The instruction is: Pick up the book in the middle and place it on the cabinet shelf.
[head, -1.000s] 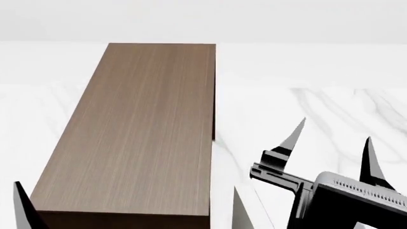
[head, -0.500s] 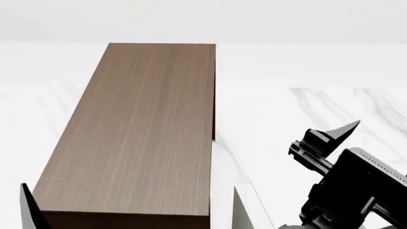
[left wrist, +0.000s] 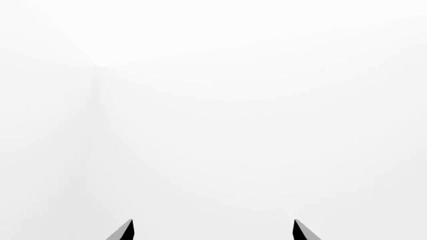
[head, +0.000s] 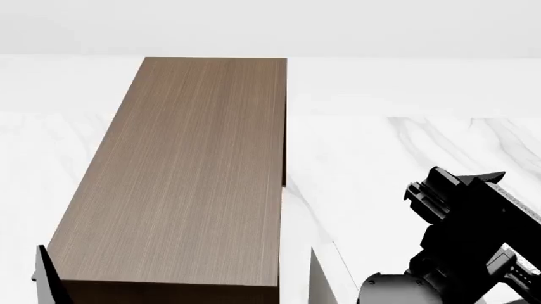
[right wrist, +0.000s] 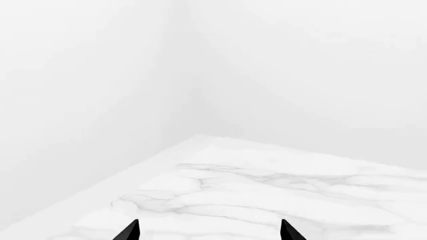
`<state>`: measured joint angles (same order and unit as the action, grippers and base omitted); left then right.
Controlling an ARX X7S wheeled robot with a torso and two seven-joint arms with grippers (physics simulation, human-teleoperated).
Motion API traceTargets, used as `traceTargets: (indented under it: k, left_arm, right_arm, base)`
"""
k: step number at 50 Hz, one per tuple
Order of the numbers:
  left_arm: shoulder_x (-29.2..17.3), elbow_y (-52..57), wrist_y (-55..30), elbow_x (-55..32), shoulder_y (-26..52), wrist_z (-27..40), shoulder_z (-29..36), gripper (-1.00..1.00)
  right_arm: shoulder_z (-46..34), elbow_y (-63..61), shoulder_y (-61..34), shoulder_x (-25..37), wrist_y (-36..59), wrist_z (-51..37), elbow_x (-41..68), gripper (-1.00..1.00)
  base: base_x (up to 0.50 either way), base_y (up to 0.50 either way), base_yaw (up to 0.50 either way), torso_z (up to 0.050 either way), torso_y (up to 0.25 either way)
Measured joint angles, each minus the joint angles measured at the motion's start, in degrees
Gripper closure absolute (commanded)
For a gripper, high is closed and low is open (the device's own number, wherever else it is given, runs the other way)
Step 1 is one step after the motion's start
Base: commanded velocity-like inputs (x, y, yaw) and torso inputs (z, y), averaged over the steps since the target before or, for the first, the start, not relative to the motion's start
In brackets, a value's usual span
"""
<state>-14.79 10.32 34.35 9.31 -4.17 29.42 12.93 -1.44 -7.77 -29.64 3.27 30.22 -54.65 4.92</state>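
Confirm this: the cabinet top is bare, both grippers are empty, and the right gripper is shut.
One thing is wrong: the right gripper is open, not shut. The right wrist view shows its two fingertips set well apart with nothing between them. The rest stands: the cabinet top is bare in the head view, and the left gripper is also empty.

The cabinet shelf [head: 190, 177], a long wood-grain top on a dark-brown cabinet, lies well to the left of the right gripper [head: 473, 183] and bears nothing on the part in view. White marble floor [head: 381, 158] with grey veins spreads beneath and beyond that gripper and around the cabinet, reaching pale walls [right wrist: 100, 90].
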Motion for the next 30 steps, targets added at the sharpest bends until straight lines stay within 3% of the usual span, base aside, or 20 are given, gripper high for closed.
traceTargets:
  k: [30]
  left_arm:
    - [-0.8,0.1,-0.9,-0.2,0.2,0.4,1.0,-1.0]
  right_arm:
    - [2.0,0.5,2.1,0.3,3.5,-5.4,8.1,-1.0]
  base:
    - [0.0,0.0,0.0,0.0,0.0]
